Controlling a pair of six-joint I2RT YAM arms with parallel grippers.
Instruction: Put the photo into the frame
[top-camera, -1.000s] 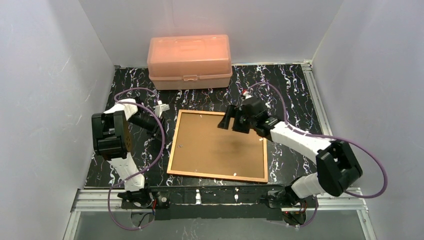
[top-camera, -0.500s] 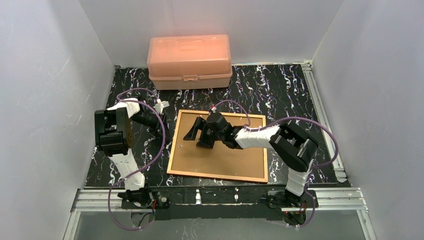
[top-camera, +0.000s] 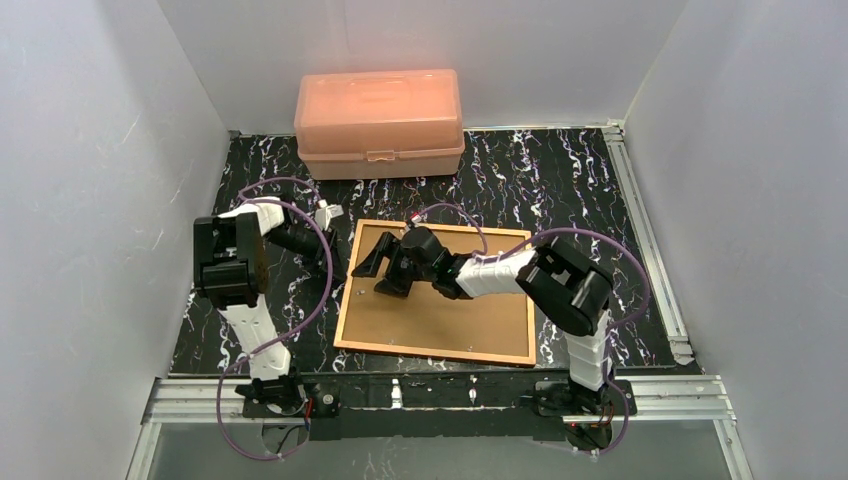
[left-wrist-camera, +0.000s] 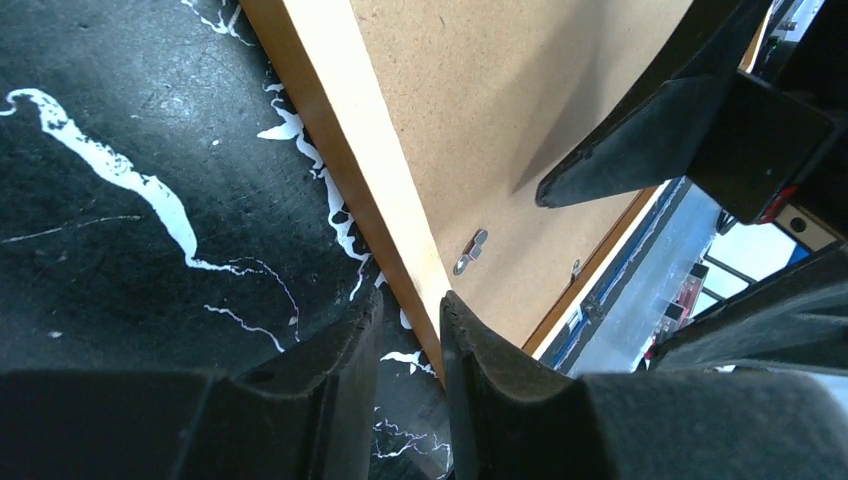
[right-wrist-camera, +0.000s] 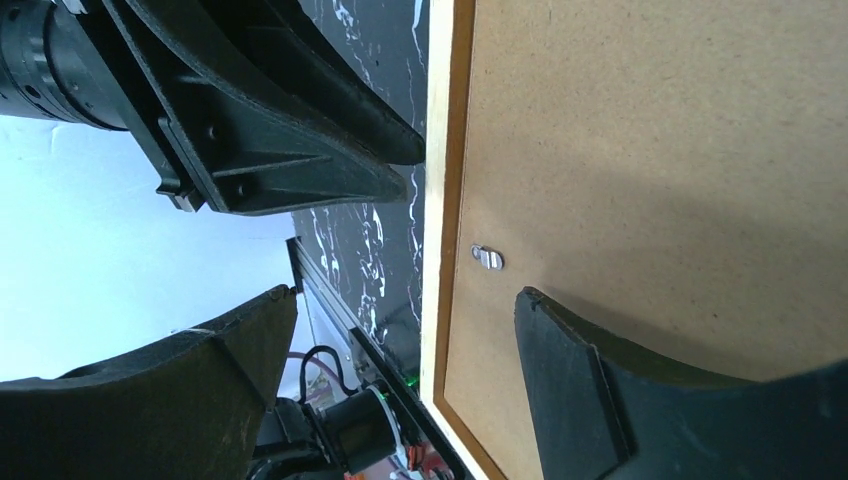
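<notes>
While the pink box (top-camera: 380, 120) is sitting shut at the table's (top-camera: 560, 170) far edge, the frame (top-camera: 430, 352) is lying mid-table, holding a brown board (top-camera: 470, 320). Having swung leftward, the wide right tool (top-camera: 381, 276) is hovering over it. The narrow left tool (left-wrist-camera: 410, 310) is nosing its left edge, and whether it is gripping I cannot tell.

I see a black surface (top-camera: 560, 180) with white marble veins. On it the frame (top-camera: 430, 353) lies flat near the middle, its brown back side up, and a pink plastic box (top-camera: 380, 120) stands at the far edge, apart from it
</notes>
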